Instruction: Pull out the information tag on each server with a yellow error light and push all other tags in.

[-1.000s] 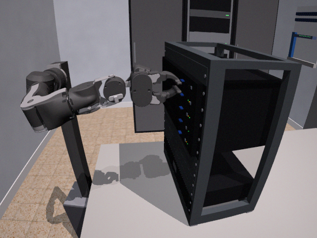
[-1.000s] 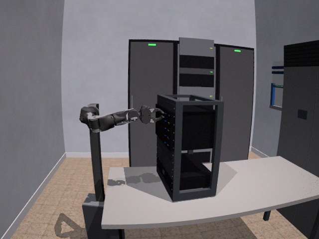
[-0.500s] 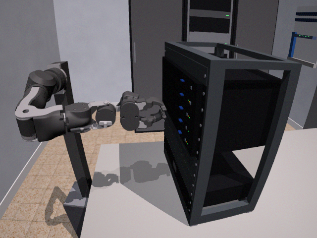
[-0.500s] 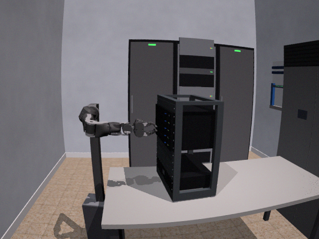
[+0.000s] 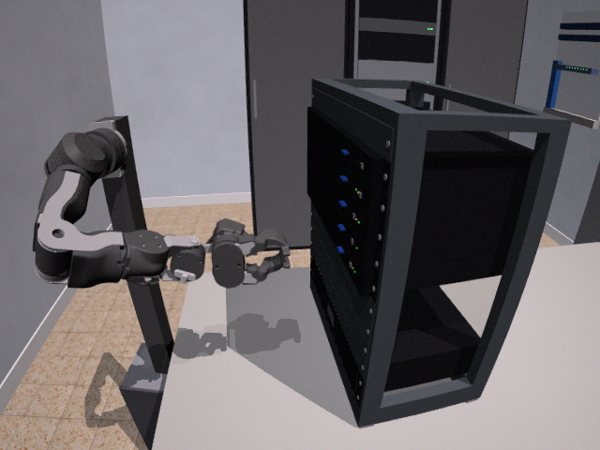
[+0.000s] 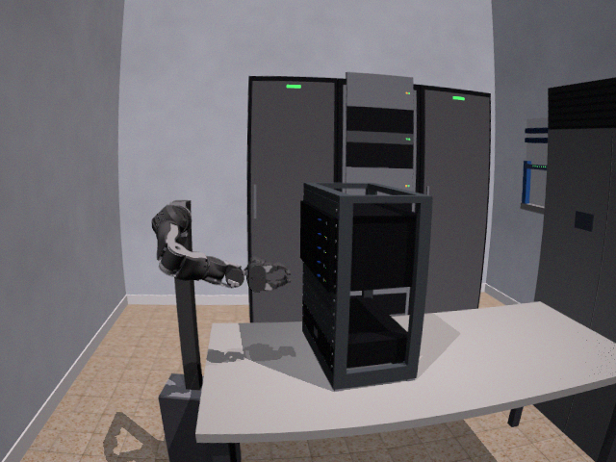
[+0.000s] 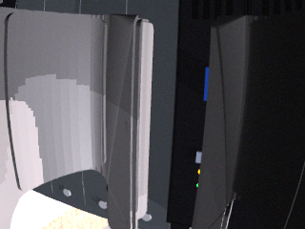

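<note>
The black open-frame rack (image 5: 412, 121) (image 6: 343, 293) stands on the table. Its front holds several stacked servers, the upper ones each with a small blue information tag. Yellow lights (image 5: 359, 192) (image 5: 357, 221) (image 5: 352, 266) show on three servers. My gripper (image 5: 286, 256) (image 6: 287, 276) (image 7: 180, 134) is nearly shut and empty. It hangs a short way left of the rack front, level with the lowest tags. The wrist view shows one blue tag (image 7: 206, 84), a pale button (image 7: 198, 156), a yellow light (image 7: 198, 171) and a green light (image 7: 197, 184).
The white table (image 5: 291, 412) (image 6: 497, 347) bears the rack. The arm's dark post (image 5: 135, 242) (image 6: 186, 298) stands at the table's left edge. Tall grey cabinets (image 5: 280, 97) (image 6: 294, 198) stand behind the rack.
</note>
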`<state>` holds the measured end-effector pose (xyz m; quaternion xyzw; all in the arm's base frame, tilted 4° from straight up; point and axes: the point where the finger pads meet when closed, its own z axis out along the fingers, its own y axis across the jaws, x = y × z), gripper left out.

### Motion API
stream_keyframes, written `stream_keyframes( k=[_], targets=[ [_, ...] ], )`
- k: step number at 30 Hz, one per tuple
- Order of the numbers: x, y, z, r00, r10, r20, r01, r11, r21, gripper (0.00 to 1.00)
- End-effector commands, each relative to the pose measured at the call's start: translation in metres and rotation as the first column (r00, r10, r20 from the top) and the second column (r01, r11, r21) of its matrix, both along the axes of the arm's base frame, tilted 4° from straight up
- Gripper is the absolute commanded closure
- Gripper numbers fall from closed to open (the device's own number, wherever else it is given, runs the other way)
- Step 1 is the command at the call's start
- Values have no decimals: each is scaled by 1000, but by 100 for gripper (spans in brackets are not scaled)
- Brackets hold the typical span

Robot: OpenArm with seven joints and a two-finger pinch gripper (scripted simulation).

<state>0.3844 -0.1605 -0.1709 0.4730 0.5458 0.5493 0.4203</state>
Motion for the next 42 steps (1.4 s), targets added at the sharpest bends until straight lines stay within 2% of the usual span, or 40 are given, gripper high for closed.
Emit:
stream_keyframes(
  k=[1, 6, 42],
  targets=[
    [-1, 0, 0, 1000, -5, 17, 5, 1000, -3, 90],
    [-4, 2, -6, 1000, -5, 17, 5, 1000, -3, 90],
    [-5, 3, -6, 1000, -3, 17, 3, 1000, -2, 90]
  ],
)
